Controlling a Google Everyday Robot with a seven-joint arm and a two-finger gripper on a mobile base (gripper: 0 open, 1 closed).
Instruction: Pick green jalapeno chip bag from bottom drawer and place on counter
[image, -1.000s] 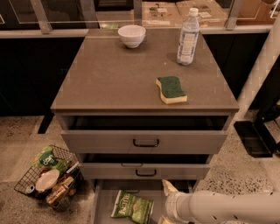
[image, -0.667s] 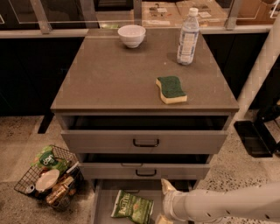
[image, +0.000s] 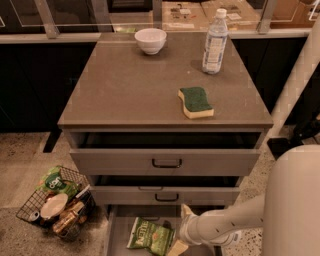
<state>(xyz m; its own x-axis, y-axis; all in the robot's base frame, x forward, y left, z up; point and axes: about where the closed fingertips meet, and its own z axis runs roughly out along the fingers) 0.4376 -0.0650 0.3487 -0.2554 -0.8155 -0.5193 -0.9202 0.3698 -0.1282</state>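
The green jalapeno chip bag (image: 150, 235) lies flat on the floor of the open bottom drawer (image: 119, 235), at the bottom of the camera view. My gripper (image: 180, 229) is down in that drawer, right beside the bag's right edge. It is open, with one tan fingertip (image: 186, 210) above and the other at the bag's lower right corner. It holds nothing. My white arm (image: 235, 220) reaches in from the right. The grey-brown counter (image: 125, 85) tops the cabinet.
On the counter stand a white bowl (image: 151, 40), a water bottle (image: 215, 42) and a green-topped yellow sponge (image: 195, 102). The two upper drawers (image: 166, 162) stand slightly open above my gripper. A wire basket (image: 55, 202) of snacks sits on the floor at left.
My gripper has moved a little left, closer to the bag's right edge, and its lower finger now shows by the bag's corner. The bag has not moved.
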